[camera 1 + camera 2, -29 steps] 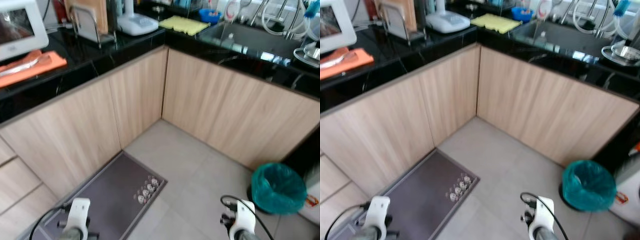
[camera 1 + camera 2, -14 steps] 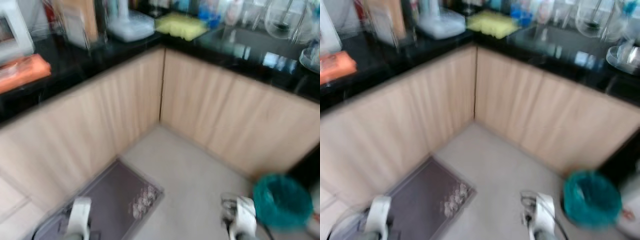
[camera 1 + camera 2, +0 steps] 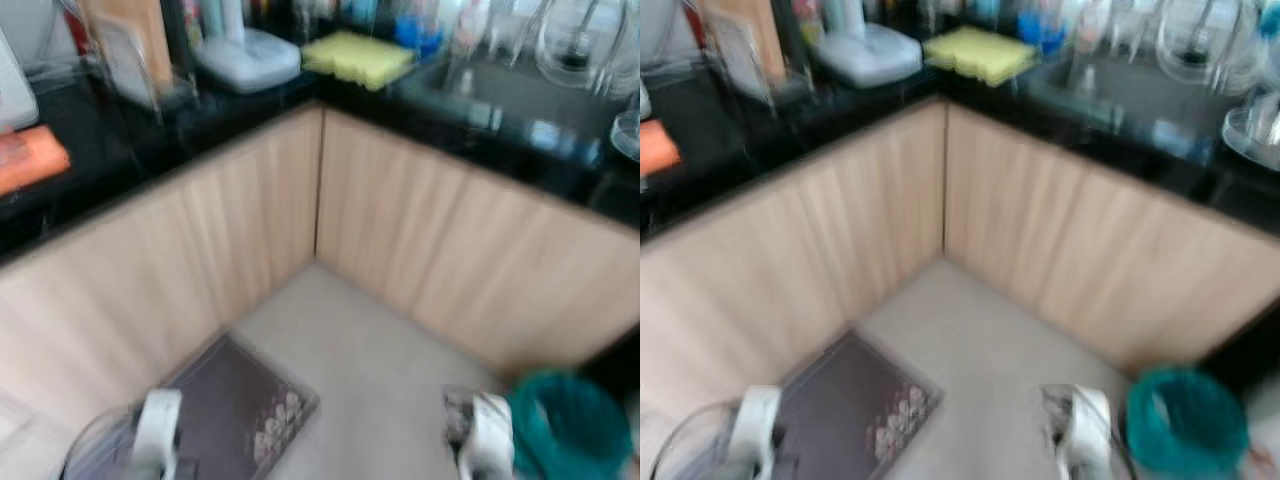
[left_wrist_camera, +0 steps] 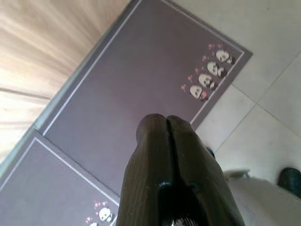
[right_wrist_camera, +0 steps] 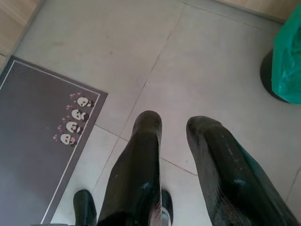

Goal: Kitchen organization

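A black L-shaped countertop [image 3: 250, 95] runs across the corner of a kitchen, blurred in the eye views. On it lie a yellow cloth [image 3: 358, 57], a white appliance [image 3: 248, 58] and an orange cloth [image 3: 28, 158]. A sink [image 3: 500, 85] sits in the right-hand run. Both arms hang low over the floor, the left arm [image 3: 158, 430] and the right arm [image 3: 490, 435]. My left gripper [image 4: 159, 121] is shut with nothing in it, above a grey mat [image 4: 122, 80]. My right gripper [image 5: 175, 123] is open and empty over pale floor tiles [image 5: 141, 52].
Light wood cabinet fronts [image 3: 450, 230] close the corner below the counter. The grey mat [image 3: 235, 405] with a small panda print lies along the left cabinets. A bin with a teal liner [image 3: 570, 425] stands on the floor at the right.
The whole picture has shifted and blurred, so the camera has moved; the counter's left end has slid out of frame. Both arms hang as before.
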`<state>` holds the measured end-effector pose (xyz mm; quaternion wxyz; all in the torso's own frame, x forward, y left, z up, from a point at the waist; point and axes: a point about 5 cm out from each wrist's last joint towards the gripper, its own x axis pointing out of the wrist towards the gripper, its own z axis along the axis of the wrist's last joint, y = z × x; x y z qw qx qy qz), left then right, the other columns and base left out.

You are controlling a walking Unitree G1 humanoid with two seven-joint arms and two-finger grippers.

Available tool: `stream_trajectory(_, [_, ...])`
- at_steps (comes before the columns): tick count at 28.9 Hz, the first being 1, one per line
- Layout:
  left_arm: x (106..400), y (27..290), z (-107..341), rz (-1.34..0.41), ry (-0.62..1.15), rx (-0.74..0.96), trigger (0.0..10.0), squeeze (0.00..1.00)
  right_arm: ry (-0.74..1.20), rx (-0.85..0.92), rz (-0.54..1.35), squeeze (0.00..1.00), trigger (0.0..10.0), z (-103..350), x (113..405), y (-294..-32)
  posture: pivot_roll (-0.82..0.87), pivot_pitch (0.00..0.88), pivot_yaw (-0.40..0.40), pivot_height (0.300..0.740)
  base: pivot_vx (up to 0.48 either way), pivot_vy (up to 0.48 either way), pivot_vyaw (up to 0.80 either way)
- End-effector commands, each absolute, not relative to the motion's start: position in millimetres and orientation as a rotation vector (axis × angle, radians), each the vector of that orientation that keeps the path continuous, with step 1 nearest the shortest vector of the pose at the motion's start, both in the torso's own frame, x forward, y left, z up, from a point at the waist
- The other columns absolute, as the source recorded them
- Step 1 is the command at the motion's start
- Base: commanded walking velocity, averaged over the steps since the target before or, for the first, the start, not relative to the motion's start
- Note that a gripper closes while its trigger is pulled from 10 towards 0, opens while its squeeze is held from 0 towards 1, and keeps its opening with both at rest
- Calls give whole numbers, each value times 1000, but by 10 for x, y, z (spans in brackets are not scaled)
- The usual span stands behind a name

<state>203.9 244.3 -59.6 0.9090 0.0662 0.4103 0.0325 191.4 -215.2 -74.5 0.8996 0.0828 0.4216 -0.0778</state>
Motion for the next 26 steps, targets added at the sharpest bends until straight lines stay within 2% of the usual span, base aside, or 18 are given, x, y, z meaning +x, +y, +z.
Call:
stream_trajectory(1, [2056, 2365, -609, 40, 848, 130, 10000, 0, 884, 158, -193, 0, 10000, -752, 1855, -2259, 36, 0, -19, 740, 311, 0, 0])
stream_trajectory(26, [2051, 2384, -607, 33, 854, 132, 10000, 0, 877, 164, -199, 0, 10000, -745, 1866, -2264, 42, 0, -24, 740, 312, 0, 0])
